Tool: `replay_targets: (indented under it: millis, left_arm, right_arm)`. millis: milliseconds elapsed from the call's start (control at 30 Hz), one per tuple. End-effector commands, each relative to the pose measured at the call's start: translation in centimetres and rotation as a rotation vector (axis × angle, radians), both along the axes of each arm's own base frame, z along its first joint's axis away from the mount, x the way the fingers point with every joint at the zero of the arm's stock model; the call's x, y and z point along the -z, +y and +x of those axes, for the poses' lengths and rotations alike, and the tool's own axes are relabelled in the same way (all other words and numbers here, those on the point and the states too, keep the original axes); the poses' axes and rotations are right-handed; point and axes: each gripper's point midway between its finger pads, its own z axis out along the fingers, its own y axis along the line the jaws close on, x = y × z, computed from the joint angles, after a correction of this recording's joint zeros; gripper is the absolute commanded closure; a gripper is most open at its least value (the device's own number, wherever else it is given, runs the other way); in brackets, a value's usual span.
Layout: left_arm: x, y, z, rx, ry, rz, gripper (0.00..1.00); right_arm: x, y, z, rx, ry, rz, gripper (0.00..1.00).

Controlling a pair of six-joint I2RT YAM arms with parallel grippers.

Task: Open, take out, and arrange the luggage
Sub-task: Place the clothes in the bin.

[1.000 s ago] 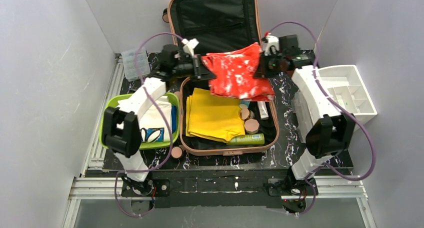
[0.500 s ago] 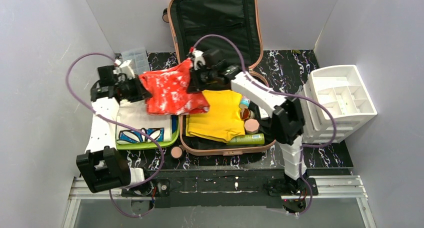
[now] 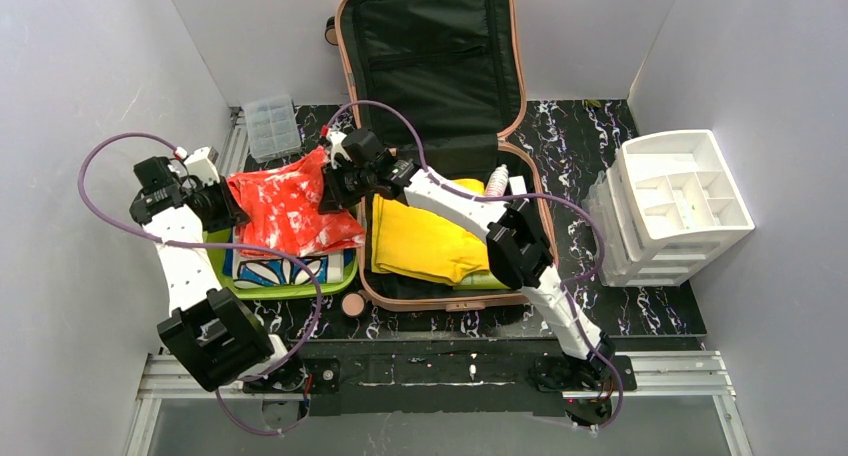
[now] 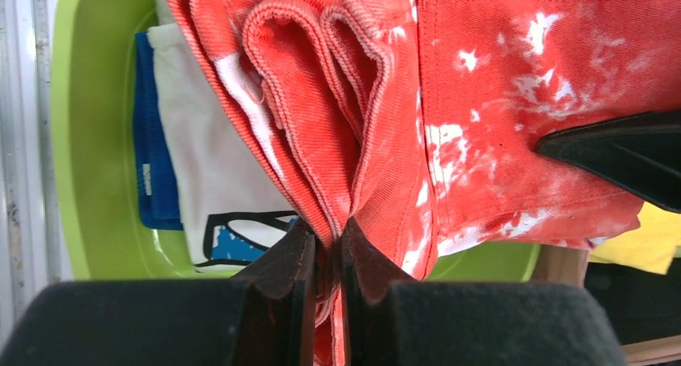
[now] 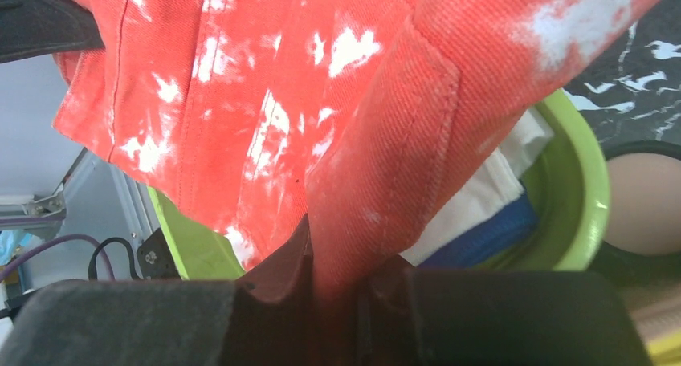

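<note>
Open luggage [image 3: 430, 46] sits centre-back; red cloth [image 3: 285, 211] hangs over green tray [image 3: 300, 289].
The left gripper [image 3: 222, 204] and right gripper [image 3: 332, 184] each pinch a cloth end, jaws nearly closed; lower together, level, release once it rests in tray.

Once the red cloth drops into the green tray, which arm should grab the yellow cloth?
Right, probably: the right fingers grip the red cloth beside the yellow cloth in the luggage; the left fingers are at the tray's outer side.
</note>
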Motion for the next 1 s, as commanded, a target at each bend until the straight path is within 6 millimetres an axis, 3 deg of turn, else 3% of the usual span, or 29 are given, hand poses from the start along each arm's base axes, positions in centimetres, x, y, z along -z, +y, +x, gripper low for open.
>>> replay_targets:
  millis: [0,167,367,700,967]
  left_arm:
    - [-0.6,2.3,1.3,0.015,-0.076,0.098,1.0]
    - [0.6,3.5,1.5,0.006,-0.055,0.131,1.0]
    - [2.1,4.7,2.0,-0.003,-0.041,0.175,1.0]
    - [4.0,5.4,2.0,0.0,-0.01,0.2,1.0]
    - [4.8,6.0,2.7,-0.004,-0.003,0.199,1.0]
  right_arm:
    - [-2.0,3.4,-3.5,-0.089,0.011,0.089,0.99]
    - [-0.7,4.4,-5.5,-0.11,0.037,0.071,0.99]
    - [0.4,4.6,-5.9,-0.098,0.038,0.047,0.98]
    - [3.4,3.9,-6.3,-0.092,0.076,-0.012,0.8]
    - [2.8,2.9,-5.2,-0.098,-0.047,-0.06,0.21]
